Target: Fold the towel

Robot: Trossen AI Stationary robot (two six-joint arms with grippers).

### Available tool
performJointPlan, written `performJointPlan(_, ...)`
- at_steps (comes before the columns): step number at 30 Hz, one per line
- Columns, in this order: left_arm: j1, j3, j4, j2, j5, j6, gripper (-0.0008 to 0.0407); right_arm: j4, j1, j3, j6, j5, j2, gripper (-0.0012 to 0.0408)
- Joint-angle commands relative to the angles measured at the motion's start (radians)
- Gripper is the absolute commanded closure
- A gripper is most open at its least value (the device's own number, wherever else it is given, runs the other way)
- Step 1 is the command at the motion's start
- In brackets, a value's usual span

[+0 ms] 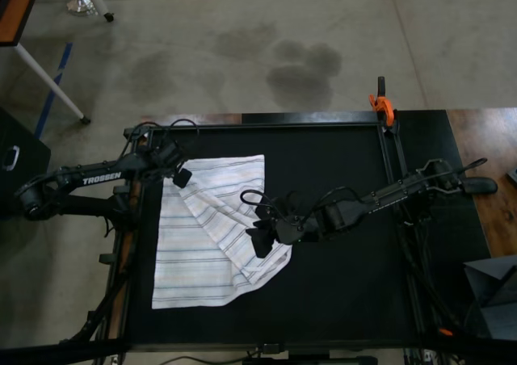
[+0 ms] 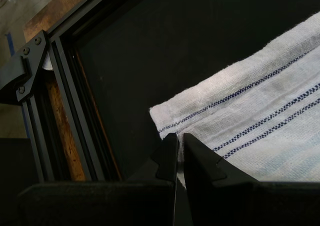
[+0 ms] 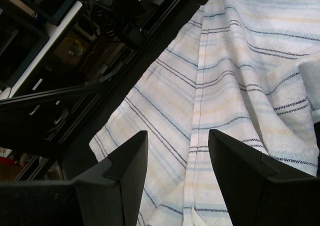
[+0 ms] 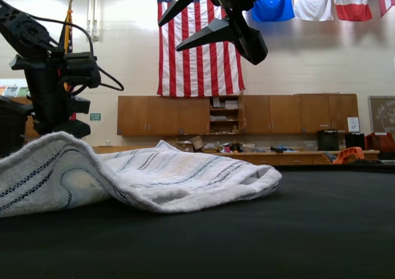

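Note:
The towel point(image 1: 210, 244), white with thin dark and pale stripes, lies rumpled on the left half of the black table point(image 1: 347, 284), with one side folded diagonally over the rest. My left gripper point(image 1: 181, 176) sits at the towel's far corner on the top view's left. Its jaws are shut on the towel's edge point(image 2: 200, 121) close to the table. My right gripper point(image 1: 260, 229) hangs open above the folded part, nothing between its fingers point(image 3: 125, 171). In the exterior view the right gripper point(image 4: 216, 21) is well above the heaped towel point(image 4: 154, 180).
A black frame rail point(image 1: 392, 163) with an orange clamp point(image 1: 381, 104) runs along the table on the top view's right, and another rail point(image 2: 55, 111) sits beside the left gripper. Wooden surfaces flank the table. A grey box point(image 1: 494, 296) stands at the near right.

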Motion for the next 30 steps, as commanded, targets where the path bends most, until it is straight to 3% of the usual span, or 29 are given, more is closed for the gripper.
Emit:
performJointPlan(1, 0.000, 0.000, 0.020, 0.000, 0.001, 0.000, 0.0399, 0.000, 0.000, 0.000, 0.000, 0.000, 0.000, 0.0235)
performJointPlan(15, 0.000, 0.000, 0.019, 0.000, -0.049, 0.021, 0.0383, 0.001, 0.000, 0.000, 0.000, 0.000, 0.000, 0.0235)
performJointPlan(18, 0.000, -0.001, 0.019, 0.000, -0.064, 0.038, 0.0346, 0.001, 0.000, 0.000, 0.000, 0.000, 0.000, 0.0235)
performJointPlan(26, 0.000, -0.001, 0.014, 0.000, -0.099, 0.040, 0.0197, 0.001, 0.003, 0.000, 0.001, 0.000, 0.000, 0.0235)
performJointPlan(30, 0.000, -0.001, -0.009, 0.000, -0.099, 0.039, 0.0157, 0.001, 0.016, 0.000, 0.005, 0.000, 0.001, 0.0235)
